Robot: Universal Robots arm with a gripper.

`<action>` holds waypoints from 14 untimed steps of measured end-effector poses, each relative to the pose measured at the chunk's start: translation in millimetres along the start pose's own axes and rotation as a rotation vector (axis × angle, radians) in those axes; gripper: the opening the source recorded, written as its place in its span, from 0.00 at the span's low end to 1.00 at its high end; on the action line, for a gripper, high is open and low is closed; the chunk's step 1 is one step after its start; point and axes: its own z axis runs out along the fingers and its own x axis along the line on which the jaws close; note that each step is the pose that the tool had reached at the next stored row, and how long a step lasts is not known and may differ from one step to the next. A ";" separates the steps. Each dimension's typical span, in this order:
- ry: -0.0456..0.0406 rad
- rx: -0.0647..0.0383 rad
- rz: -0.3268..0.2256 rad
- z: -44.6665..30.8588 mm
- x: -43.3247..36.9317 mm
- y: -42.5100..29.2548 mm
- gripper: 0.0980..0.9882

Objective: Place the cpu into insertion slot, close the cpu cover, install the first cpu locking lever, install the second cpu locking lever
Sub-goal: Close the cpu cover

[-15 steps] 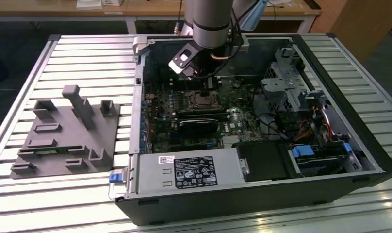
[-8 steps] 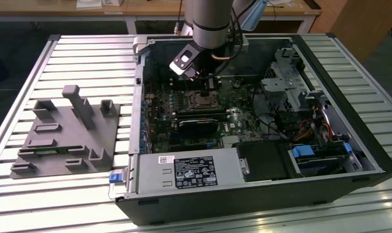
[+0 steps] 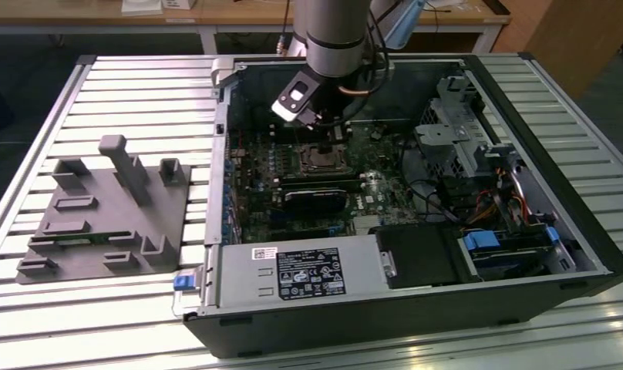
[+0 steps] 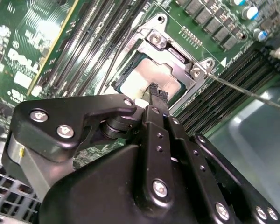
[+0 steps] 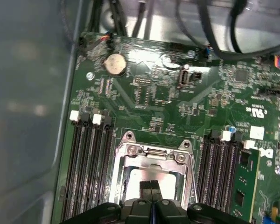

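The cpu (image 4: 147, 74) shows its pale metal top in the insertion slot (image 3: 317, 159) on the green motherboard. The cpu cover (image 4: 177, 58), a silvery frame with a window, lies down around the chip; it is also in the first wrist view (image 5: 151, 156). A thin metal locking lever (image 4: 245, 92) sticks out from the socket's corner, unlatched. My gripper (image 4: 157, 93) is shut with nothing between its black fingers, its tip just above the cpu's top. In the first wrist view the gripper (image 5: 151, 186) sits over the chip (image 5: 165, 177). In the exterior view the gripper (image 3: 327, 132) hangs inside the case above the socket.
Black memory slots (image 5: 88, 168) flank the socket on both sides. A dark card (image 3: 317, 194) lies just in front of the socket, a drive cage (image 3: 450, 146) at the exterior view's right. A grey fixture block (image 3: 106, 208) stands on the slatted table outside the case.
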 end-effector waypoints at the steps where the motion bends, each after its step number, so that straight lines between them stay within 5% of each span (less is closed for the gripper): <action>1: 0.0001 0.000 -0.018 0.0 0.0 0.0 0.01; 14: 0.0035 0.006 -0.254 0.1 0.0 0.0 0.01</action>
